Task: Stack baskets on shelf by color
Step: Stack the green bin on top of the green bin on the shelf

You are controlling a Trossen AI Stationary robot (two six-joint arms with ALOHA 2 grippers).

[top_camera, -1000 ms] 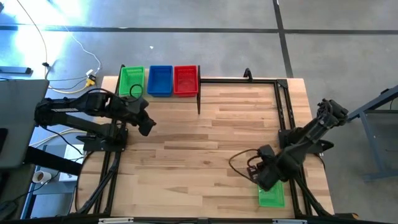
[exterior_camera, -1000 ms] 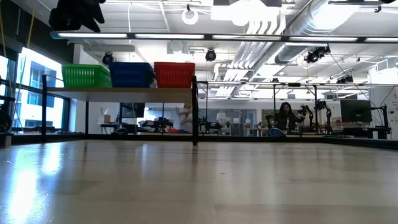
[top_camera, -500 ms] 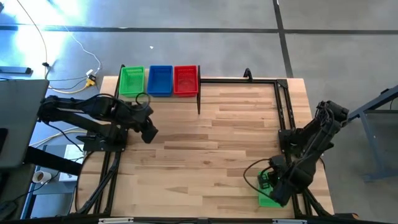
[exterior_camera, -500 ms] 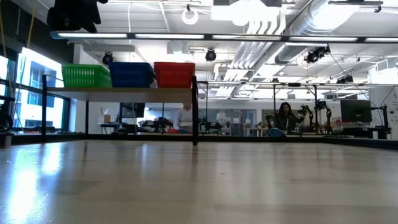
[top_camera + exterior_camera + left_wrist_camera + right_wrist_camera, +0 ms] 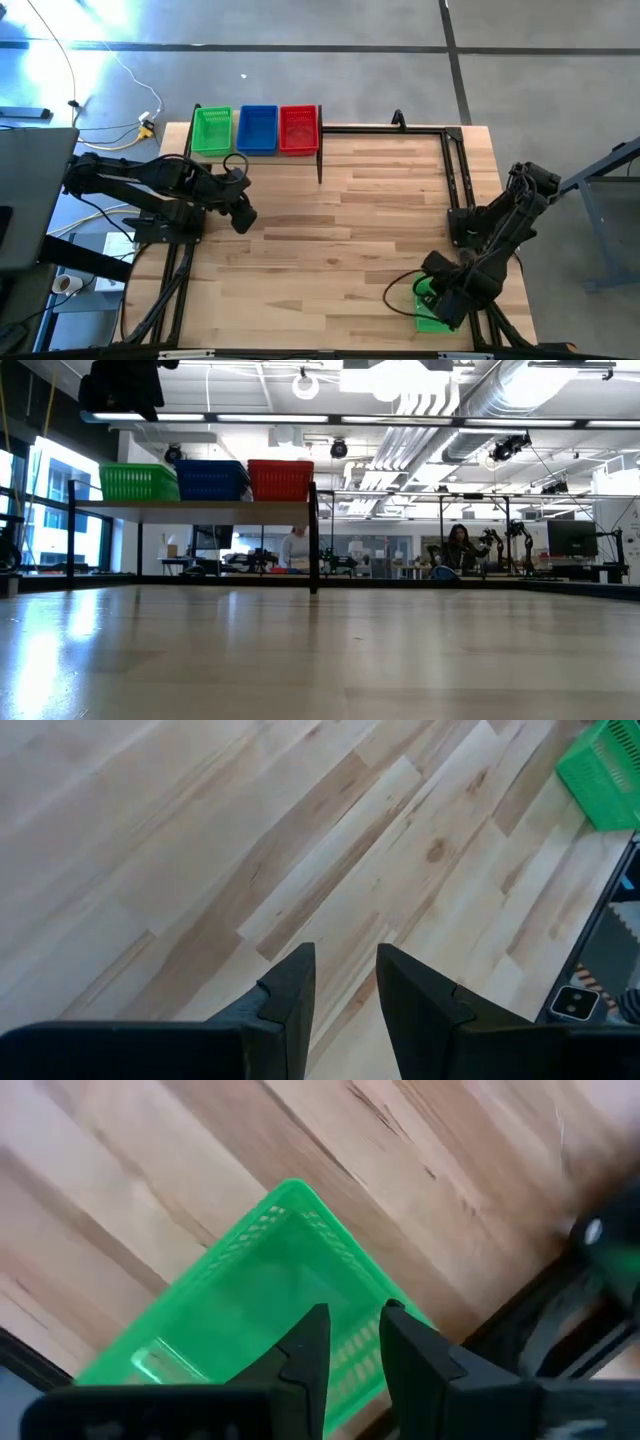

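High view: three baskets sit side by side on the shelf (image 5: 258, 153) at the table's far-left corner — green basket (image 5: 211, 130), blue basket (image 5: 258, 129), red basket (image 5: 298, 128), touching or nearly so. Low view shows the same row on the raised board, green outermost, red next to the black frame post.

Second green basket (image 5: 433, 310) lies on the plank table (image 5: 340, 240) at the near-right edge, well apart from the shelf.

Right gripper (image 5: 443, 299) is over that basket. Right wrist view: fingers (image 5: 305, 1350) slightly apart with a narrow gap, tips above the basket's (image 5: 270, 1300) mesh wall. Can't tell whether they touch or pinch the rim; no clear grip visible.

Left gripper (image 5: 241, 214) hangs over bare table on the left side, near the shelf but clear of it. Left wrist view: its fingers (image 5: 290, 990) are parted by a small gap, nothing between them, only wood planks below; the corner of a green basket (image 5: 603, 775) shows farther off.
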